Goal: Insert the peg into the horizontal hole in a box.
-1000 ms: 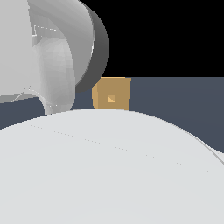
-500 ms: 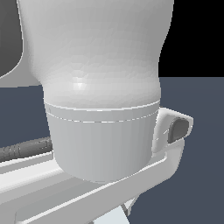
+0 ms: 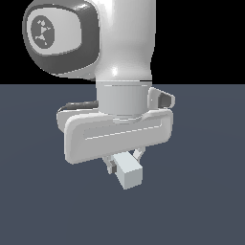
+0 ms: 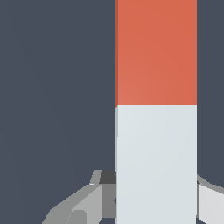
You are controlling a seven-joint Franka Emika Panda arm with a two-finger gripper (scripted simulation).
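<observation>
We see our claw (image 3: 125, 162) clenched on the peg (image 4: 156, 109), gripping its pale end. The orange-red half points away from the wrist, above the dark floor (image 3: 206, 191).

The arm, a second ago a close white bulk filling the exterior view's lower half, now stands farther back, so its whole hand and gripper (image 3: 125, 162) show, closed on the peg (image 3: 129, 174), pale end toward the camera. The tan box seen a second ago is no longer visible.
</observation>
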